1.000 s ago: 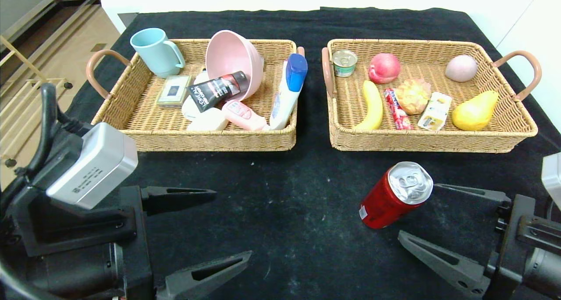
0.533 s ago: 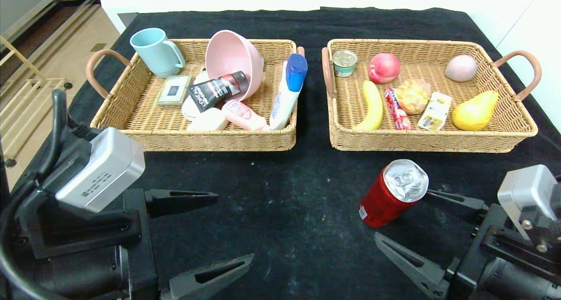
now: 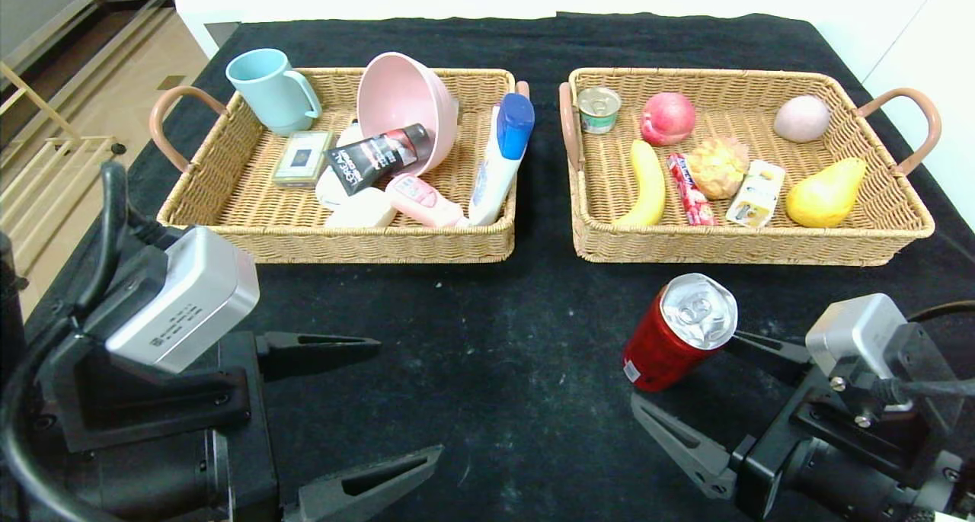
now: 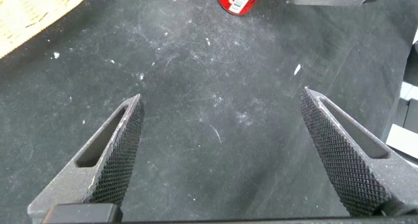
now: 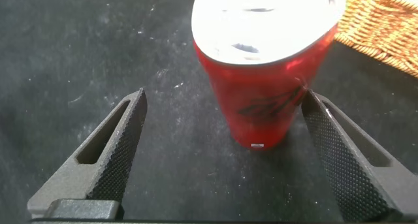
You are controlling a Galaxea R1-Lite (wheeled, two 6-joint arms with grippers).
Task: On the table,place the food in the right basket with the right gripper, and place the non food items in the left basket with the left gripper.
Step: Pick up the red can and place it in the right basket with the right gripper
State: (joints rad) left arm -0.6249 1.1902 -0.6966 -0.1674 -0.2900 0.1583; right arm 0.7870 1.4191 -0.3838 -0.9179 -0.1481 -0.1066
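Note:
The red drink can (image 3: 680, 331) stands on the black table (image 3: 495, 339) in front of the right basket (image 3: 746, 249). My right gripper (image 3: 680, 368) is open, its fingers on either side of the can's lower body; in the right wrist view the can (image 5: 261, 87) touches one finger (image 5: 339, 152). The pear (image 3: 825, 194) and juice carton (image 3: 756, 193) lie in the right basket. The white bottle with blue cap (image 3: 503, 156), black tube (image 3: 377, 156) and pink squeeze bottle (image 3: 423, 200) lie in the left basket (image 3: 366, 248). My left gripper (image 3: 409, 397) is open and empty over bare cloth.
The left basket also holds a blue mug (image 3: 270, 89), a tipped pink bowl (image 3: 404, 107) and a small box (image 3: 302, 156). The right basket also holds a banana (image 3: 647, 187), a peach (image 3: 668, 118), a tin (image 3: 599, 109) and snacks. The table's left edge is beside my left arm.
My right gripper has moved forward and to the left, bringing its open fingers around the can. The can has shifted slightly left. My left gripper has barely moved.

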